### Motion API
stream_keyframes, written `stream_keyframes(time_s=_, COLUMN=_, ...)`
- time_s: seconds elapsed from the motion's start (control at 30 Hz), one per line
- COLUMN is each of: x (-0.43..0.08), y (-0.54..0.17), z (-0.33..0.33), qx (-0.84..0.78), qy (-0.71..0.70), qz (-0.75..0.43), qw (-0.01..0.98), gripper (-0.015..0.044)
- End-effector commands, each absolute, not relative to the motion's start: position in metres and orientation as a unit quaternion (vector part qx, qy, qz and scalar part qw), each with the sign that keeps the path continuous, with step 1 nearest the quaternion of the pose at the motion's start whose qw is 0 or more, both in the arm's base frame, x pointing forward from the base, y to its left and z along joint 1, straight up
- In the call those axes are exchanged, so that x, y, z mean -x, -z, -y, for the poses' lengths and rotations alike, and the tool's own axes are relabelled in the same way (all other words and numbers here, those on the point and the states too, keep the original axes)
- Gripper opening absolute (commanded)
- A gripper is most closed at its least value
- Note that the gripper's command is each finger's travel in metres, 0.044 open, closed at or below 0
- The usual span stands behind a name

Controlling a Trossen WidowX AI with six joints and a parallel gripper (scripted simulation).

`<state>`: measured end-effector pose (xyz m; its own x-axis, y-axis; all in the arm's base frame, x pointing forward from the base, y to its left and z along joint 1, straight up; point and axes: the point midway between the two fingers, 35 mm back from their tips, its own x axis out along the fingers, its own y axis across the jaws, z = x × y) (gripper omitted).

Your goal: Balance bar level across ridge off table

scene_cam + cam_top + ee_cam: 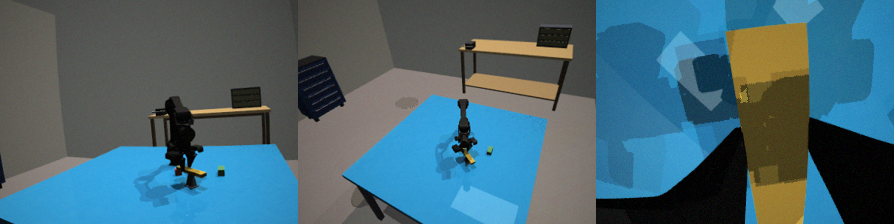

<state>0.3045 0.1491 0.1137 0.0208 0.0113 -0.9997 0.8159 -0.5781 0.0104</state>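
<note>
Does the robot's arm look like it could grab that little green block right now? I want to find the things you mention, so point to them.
Probably not yet: its black pincer [463,149] [187,165] is shut on the long yellow bar [469,156] [196,172] [771,125], though nothing seems to stand between it and the green block [490,150] [221,171].

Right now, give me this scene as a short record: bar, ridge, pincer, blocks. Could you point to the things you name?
bar: yellow bar [469,157] [197,173] [771,55], raised off the blue table [403,143] [94,165]
ridge: dark ridge [191,183], under the bar; contact cannot be told
pincer: the pincer [463,149] [186,168] [773,129] is closed on the bar
green block: green block [490,150] [221,171], on the table, apart from the bar
red block: red block [177,171], partly hidden behind the bar
</note>
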Motion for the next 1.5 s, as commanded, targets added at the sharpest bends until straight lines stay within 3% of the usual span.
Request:
stream_keyframes(time_s=0.0, x=-0.3045, y=-0.1137, z=-0.1491, qx=-0.636, qy=0.620, qz=-0.325, qw=0.325, gripper=0.0131)
stream_keyframes(time_s=0.07, x=-0.3045, y=-0.1137, z=-0.1491, qx=-0.636, qy=0.620, qz=-0.325, qw=0.325, gripper=0.0167)
stream_keyframes(time_s=1.47, x=-0.3045, y=-0.1137, z=-0.1491, qx=-0.636, qy=0.620, qz=-0.325, qw=0.325, gripper=0.0173)
